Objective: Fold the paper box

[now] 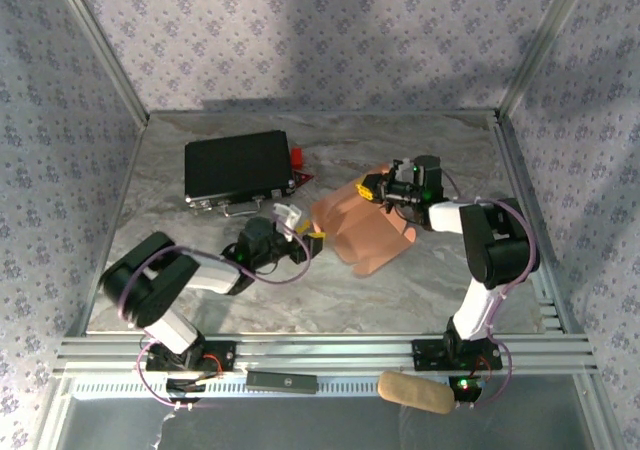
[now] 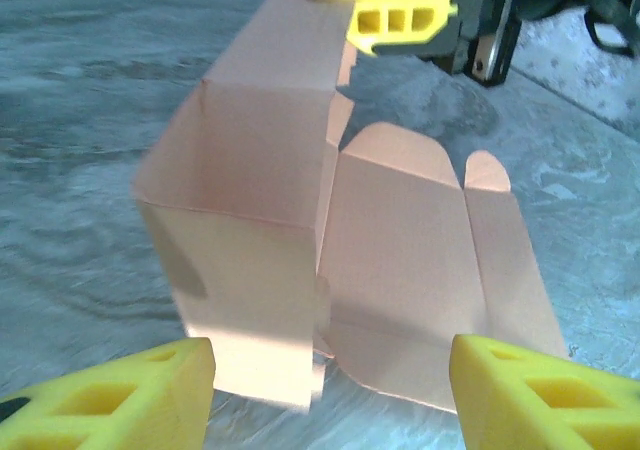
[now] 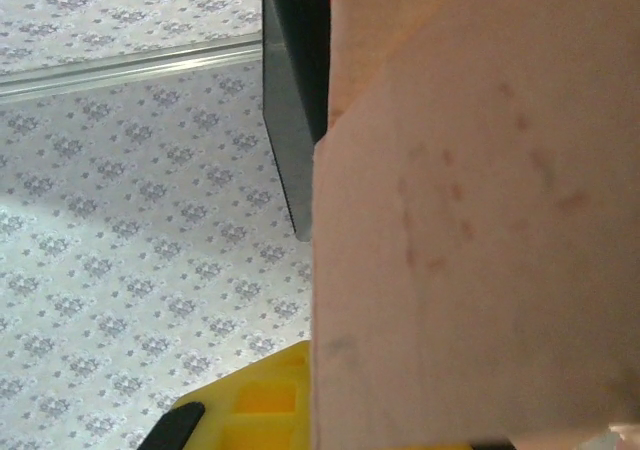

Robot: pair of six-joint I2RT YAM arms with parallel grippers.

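The paper box (image 2: 400,260) is pinched at its raised far edge by the closed right gripper (image 2: 375,0), its near edge framed by the spread, empty left gripper (image 2: 330,365).

- grey marbled table (image 1: 400,290)
- black case (image 1: 238,167) at far left, small red object (image 1: 297,157) at its right end
- paper box (image 1: 365,232) right of centre, partly flat
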